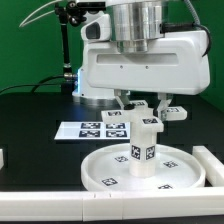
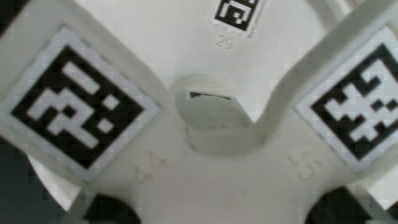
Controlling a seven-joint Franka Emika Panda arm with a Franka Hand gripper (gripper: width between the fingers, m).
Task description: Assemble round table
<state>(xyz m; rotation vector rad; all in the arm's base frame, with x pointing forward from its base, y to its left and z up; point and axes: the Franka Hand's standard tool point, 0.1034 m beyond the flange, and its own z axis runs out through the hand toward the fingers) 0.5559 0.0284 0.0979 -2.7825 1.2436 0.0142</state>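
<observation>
The hand [image 1: 146, 108] is positioned at the centre of the exterior frame, directly above the leg [image 1: 143, 140]. The cross-shaped foot [image 1: 143, 113] is seen at fingertip level on top of the leg; it is clamped in the fingers. In the wrist view, the foot [image 2: 205, 120] fills the frame, with its central socket between two marker-bearing arms.

The leg is stood upright at the middle of the disc top [image 1: 110, 172], which lies in the lower centre of the frame.

Risk is judged as follows: if the foot is not seated squarely, a turn or press could cross-thread it or tip the leg, and the top could be dragged across the surface.

The tabletop [image 1: 40, 105] is black. The marker board [image 1: 85, 129] is laid flat behind the top. White edge bars [image 1: 212, 165] are noted at the lower and right margins. A green backdrop [image 1: 30, 40] is seen behind.
</observation>
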